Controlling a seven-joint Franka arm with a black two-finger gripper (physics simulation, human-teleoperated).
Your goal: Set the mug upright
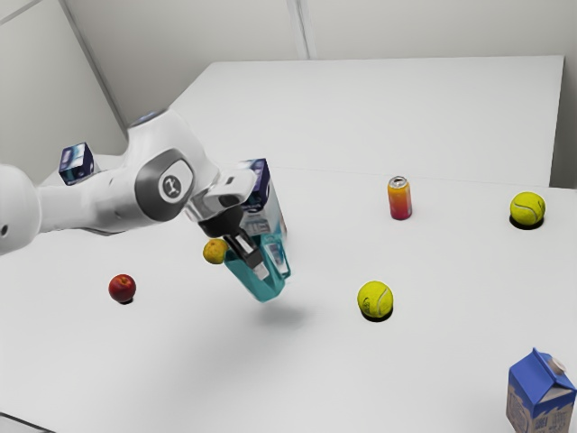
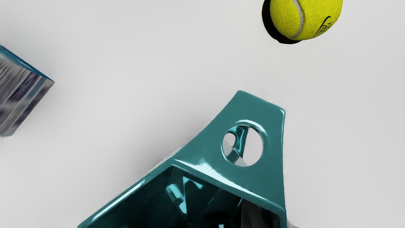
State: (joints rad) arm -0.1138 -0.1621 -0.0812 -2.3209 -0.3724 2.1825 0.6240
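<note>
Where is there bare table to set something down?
Bare table runs between the apple and milk carton in the exterior view, and between the can and far tennis ball. It's crowded around the gripper: mug, orange fruit, tall box.

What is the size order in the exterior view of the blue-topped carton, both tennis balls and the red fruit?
1. Blue-topped carton
2. Front tennis ball and back tennis ball, too alike to rank
3. Red fruit

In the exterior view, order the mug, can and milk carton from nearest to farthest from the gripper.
1. Mug, at the gripper.
2. Can, toward the exterior view's right.
3. Milk carton, in the exterior view's lower right corner.
</note>
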